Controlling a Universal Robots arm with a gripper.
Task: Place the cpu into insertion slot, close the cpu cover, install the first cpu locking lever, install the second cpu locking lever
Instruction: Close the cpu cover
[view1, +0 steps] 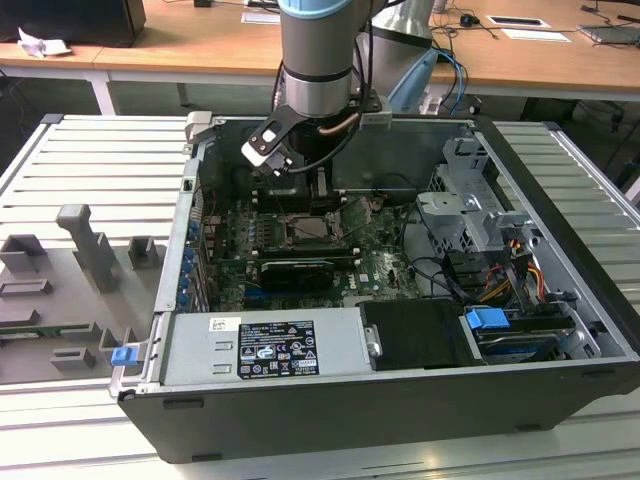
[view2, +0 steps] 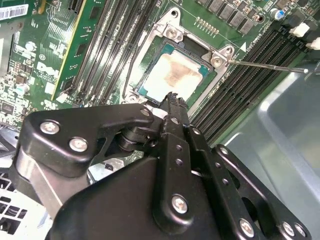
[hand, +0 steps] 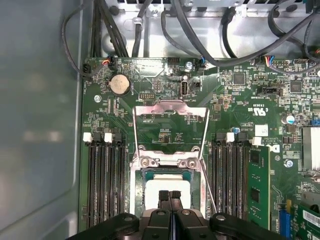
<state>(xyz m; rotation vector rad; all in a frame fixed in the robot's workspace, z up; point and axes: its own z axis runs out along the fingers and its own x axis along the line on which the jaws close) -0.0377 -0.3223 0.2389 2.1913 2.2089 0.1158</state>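
Cpu (view2: 175, 75) seated in insertion slot (hand: 165, 172), pale top up. First wrist view: cpu cover (hand: 170, 106) swung open beyond socket. Gripper (hand: 170, 194) fingers pressed together, empty, just over cpu. Exterior view: arm reaching down inside computer case (view1: 400, 410).

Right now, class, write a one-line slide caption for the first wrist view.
Shut gripper over the cpu seated in the slot, cover raised open, memory slots flanking.
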